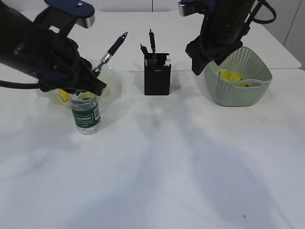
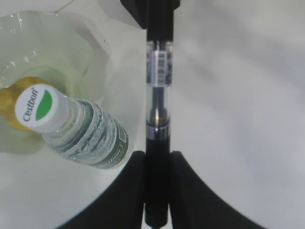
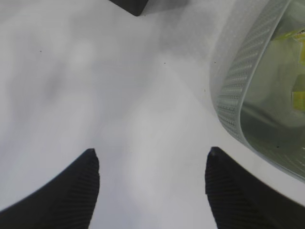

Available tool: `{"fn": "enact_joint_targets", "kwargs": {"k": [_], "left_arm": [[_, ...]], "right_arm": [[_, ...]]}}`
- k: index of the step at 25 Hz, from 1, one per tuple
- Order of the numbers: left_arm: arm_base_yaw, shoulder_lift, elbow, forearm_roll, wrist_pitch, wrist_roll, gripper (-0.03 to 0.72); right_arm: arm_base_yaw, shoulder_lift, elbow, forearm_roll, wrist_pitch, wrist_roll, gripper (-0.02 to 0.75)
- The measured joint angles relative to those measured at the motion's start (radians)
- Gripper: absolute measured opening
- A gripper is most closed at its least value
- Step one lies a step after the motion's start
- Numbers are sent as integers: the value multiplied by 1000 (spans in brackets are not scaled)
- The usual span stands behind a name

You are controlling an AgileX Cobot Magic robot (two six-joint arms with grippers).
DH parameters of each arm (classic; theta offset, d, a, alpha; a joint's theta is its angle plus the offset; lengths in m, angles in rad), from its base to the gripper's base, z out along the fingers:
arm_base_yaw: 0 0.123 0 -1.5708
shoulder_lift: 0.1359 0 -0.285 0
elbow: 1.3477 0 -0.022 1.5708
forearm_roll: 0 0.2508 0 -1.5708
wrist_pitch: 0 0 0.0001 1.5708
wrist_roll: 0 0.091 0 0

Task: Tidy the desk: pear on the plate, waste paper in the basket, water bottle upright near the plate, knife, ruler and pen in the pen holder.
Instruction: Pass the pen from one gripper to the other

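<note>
The left fingers (image 2: 143, 181) are clamped on one pen (image 1: 110, 51), its long axis slanting up toward the single pen holder (image 1: 157, 74), which stands to their right on the counter (image 1: 157, 176). The left arm is nearer. The right fingers (image 3: 90, 183) hang apart, empty, beside one basket (image 1: 238, 81).

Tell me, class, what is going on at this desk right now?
A two-armed robot is tidying. Its left pincer is shut on a pen, held in the air above the upright water bottle and the plate, where the pear lies. The right pincer hangs open and empty beside the basket, which holds the yellow waste paper. Some items already stand in the pen holder.
</note>
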Motion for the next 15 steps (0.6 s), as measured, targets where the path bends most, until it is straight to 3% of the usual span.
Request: {"fn": "enact_joint_targets", "kwargs": {"k": [15], "left_arm": [[0,-188,0,-19,-241,0,96]], "right_arm": [[0,0,0,8,0,0,515]]}}
